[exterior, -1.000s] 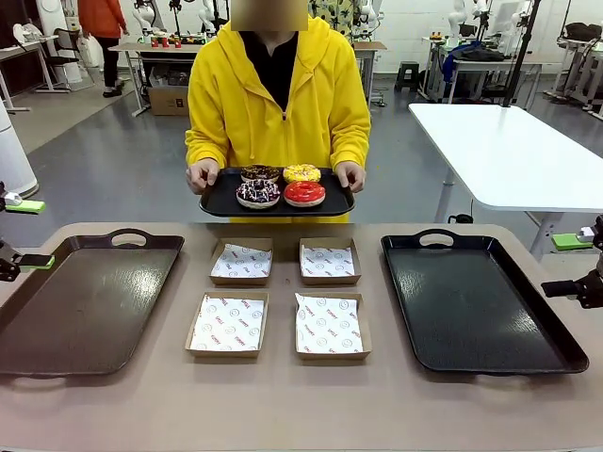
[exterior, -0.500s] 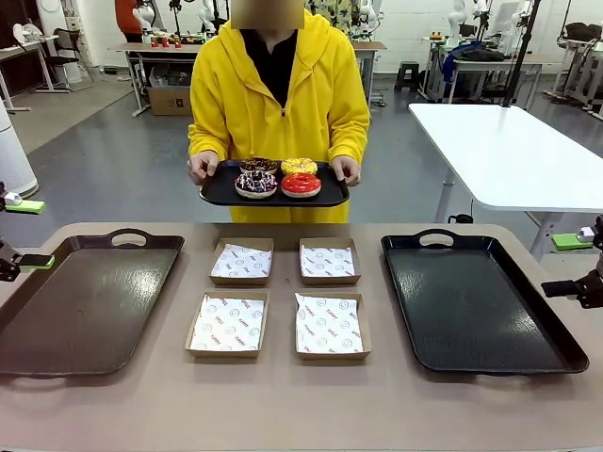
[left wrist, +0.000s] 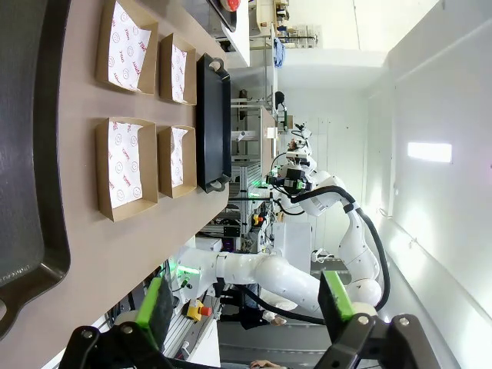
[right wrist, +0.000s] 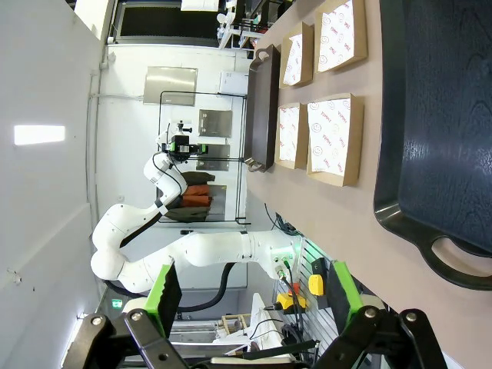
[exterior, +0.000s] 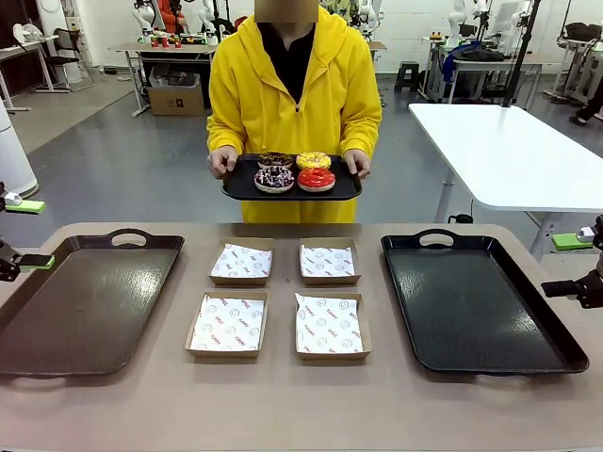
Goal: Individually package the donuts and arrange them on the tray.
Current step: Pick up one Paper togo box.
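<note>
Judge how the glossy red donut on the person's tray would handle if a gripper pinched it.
The red donut looks soft and ring-shaped, so a firm pinch would probably dent it. Its glossy icing may smear or slip. Lying flat on the carried tray, it seems unlikely to roll.

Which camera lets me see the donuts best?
The front view: all four donuts sit in plain sight on the small black tray the person carries. The left wrist view catches just a red sliver at its top edge, probably the red donut. The right wrist view looks at paper-lined boxes instead.
</note>
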`<state>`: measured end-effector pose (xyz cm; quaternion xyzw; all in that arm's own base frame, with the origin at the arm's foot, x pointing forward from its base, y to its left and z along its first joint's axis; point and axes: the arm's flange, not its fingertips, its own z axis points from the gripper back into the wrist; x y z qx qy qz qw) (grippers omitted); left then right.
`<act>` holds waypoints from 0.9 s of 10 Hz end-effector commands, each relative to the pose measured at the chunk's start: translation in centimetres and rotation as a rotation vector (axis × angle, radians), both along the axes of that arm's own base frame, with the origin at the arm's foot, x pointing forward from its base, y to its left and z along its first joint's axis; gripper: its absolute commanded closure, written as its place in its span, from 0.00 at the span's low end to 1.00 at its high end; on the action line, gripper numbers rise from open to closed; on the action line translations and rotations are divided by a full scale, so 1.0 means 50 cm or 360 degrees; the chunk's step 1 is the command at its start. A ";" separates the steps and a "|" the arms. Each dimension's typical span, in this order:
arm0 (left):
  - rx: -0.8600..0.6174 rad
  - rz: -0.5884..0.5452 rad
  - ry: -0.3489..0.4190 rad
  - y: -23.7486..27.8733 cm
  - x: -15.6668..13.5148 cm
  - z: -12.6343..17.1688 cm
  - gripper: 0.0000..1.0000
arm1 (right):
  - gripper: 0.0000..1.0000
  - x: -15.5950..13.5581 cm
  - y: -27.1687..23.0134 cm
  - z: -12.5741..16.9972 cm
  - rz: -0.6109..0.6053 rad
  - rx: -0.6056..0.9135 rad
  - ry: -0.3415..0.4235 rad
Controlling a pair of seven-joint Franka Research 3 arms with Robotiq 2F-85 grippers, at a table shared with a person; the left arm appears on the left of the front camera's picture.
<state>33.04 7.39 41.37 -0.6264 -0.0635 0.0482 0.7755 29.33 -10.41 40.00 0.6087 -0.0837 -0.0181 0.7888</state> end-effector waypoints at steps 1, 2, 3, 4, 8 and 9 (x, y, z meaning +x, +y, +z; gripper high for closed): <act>-0.0029 0.0019 -0.0006 0.003 -0.002 0.001 0.00 | 0.00 -0.002 -0.003 -0.001 -0.0010 0.0009 0.0007; -0.0029 0.0019 -0.0006 0.003 -0.002 0.001 0.00 | 0.00 -0.002 -0.003 -0.001 -0.0010 0.0009 0.0007; 0.0000 0.0000 0.0000 0.000 0.000 0.000 0.00 | 0.00 -0.002 -0.003 -0.001 -0.0010 0.0009 0.0007; 0.0217 0.0054 -0.0031 -0.015 0.001 0.031 0.00 | 0.00 -0.002 -0.003 -0.001 -0.0010 0.0009 0.0007; 0.0878 -0.0120 -0.0074 -0.141 0.057 0.187 0.00 | 0.00 -0.002 -0.003 -0.001 -0.0010 0.0009 0.0007; 0.1070 -0.0191 -0.0056 -0.191 0.064 0.211 0.00 | 0.00 -0.002 -0.003 -0.001 -0.0010 0.0009 0.0007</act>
